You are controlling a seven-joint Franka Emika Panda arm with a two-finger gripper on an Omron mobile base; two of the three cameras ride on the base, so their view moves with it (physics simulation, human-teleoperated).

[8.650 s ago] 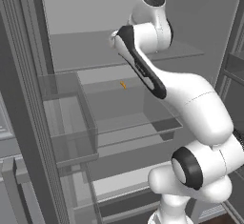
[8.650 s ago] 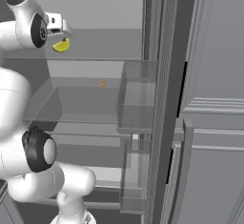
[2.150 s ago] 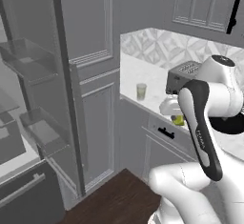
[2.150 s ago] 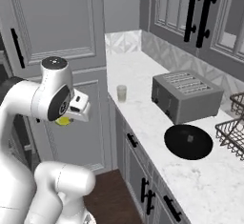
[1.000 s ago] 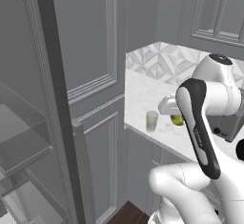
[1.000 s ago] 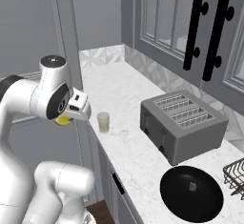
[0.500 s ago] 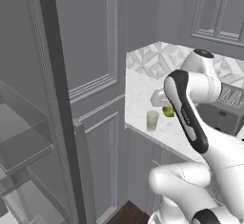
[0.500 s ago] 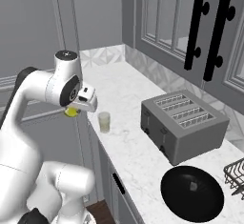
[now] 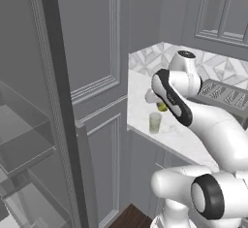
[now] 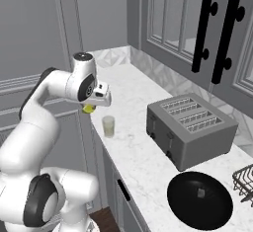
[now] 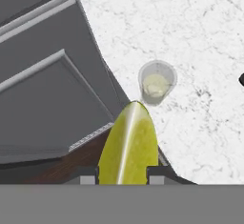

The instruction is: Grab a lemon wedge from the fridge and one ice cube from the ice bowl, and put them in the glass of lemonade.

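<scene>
One arm bent over counter (image 10: 143, 167), fingers (image 11: 127, 173) pinching lemon wedge (image 11: 128, 147) above glass (image 11: 156, 82).

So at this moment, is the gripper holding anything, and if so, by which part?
Yes: the gripper is shut on the lemon wedge, its fingers pinching the wedge's lower end from both sides, above the counter near the glass of lemonade.

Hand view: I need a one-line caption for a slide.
Claw carries the lemon wedge above the marble counter, short of the glass of lemonade.
</scene>
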